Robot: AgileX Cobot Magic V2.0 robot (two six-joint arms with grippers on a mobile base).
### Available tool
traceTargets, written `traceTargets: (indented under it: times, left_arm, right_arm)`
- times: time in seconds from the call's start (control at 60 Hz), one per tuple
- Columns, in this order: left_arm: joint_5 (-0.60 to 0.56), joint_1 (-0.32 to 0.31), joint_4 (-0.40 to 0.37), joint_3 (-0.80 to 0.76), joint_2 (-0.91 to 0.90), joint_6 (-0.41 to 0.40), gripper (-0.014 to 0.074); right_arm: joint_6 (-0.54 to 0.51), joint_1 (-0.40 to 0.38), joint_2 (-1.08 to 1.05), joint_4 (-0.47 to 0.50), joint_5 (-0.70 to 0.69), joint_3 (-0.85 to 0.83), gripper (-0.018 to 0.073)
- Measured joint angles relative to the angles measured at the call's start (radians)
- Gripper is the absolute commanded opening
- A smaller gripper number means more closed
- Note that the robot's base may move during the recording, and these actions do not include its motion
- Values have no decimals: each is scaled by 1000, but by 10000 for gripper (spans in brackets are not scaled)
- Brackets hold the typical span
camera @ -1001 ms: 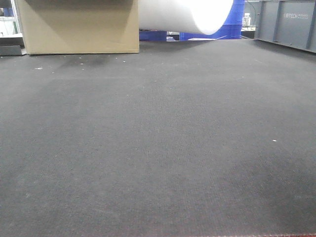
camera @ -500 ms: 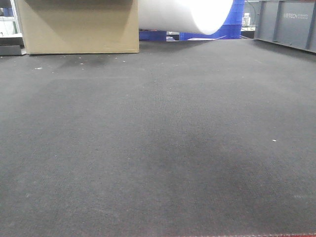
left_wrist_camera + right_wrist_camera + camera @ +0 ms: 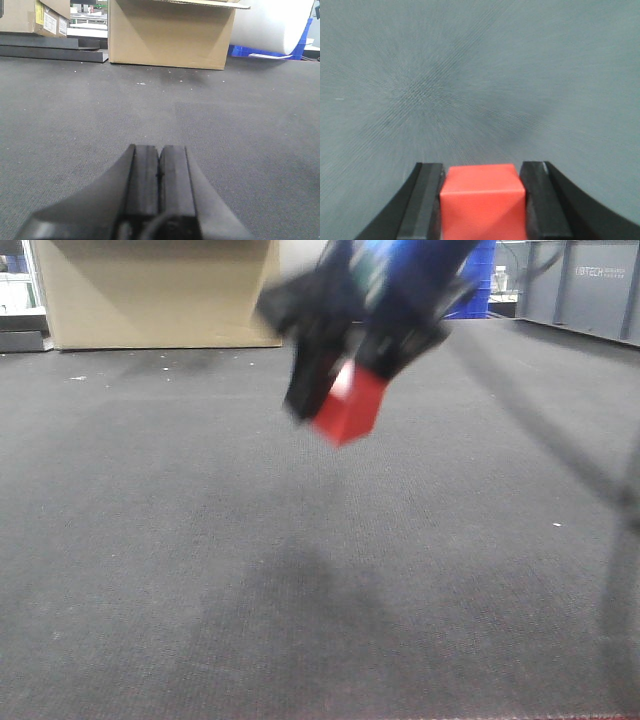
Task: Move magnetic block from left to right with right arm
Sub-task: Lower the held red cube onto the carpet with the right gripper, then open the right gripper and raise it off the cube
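Observation:
The magnetic block (image 3: 350,406), a small bright-red cube, hangs in the air above the dark mat, held between the black fingers of my right gripper (image 3: 335,405), which is blurred with motion in the front view. In the right wrist view the same red block (image 3: 482,202) fills the gap of the right gripper (image 3: 482,195), whose jaws press on both its sides. My left gripper (image 3: 159,165) is held still well above the mat with its two pads pressed together and nothing between them.
A big tan cardboard box (image 3: 160,295) stands at the back left of the dark mat (image 3: 300,570). Blue crates (image 3: 480,280) and a grey bin (image 3: 585,290) line the back right. More boxes (image 3: 35,17) show at the far left in the left wrist view.
The right arm has swung into the front view from above, carrying the red block; half a second ago the mat was bare. Its shadow now falls on the mat.

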Motion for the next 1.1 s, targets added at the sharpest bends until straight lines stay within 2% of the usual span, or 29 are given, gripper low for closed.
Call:
traceTargets:
  times: [0.234,0.3,0.334,0.417,0.467,0.534,0.734,0.817,0.867,0.967,1.051,1.101]
  left_arm:
    - [0,0,0,0,0,0,-116]
    - [0,0,0,0,0,0,-116]
    - [0,0,0,0,0,0,-116]
    - [0,0,0,0,0,0,-116]
    - [0,0,0,0,0,0,-116]
    - [0,0,0,0,0,0,-116]
    - [0,0,0,0,0,0,-116]
    - [0,0,0,0,0,0,-116]
    - [0,0,0,0,0,0,-116]
    - [0,0,0,0,0,0,-116]
    - [0,0,0,0,0,0,-116]
    - [0,0,0,0,0,0,-116]
  right_arm:
    - [0,0,117,2,5,-25,165]
    - [0,0,123,2,8,-25,201]
    - [0,0,123,2,10,-25,235]
    - [0,0,123,2,14,-25,386]
    - [0,0,123,2,14,-25,519]
    - [0,0,123,2,14,-25,654]
    - [6,0,108,4,25,-25,616]
    - [13,0,71,5,38,-25,560]
    - [19,0,43,10,43,-25,486]
    - [24,0,-45,24,56,-25,261]
    - [28,0,-120,43,64,-20,109]
    - [28,0,-173,55,60,-3,53]
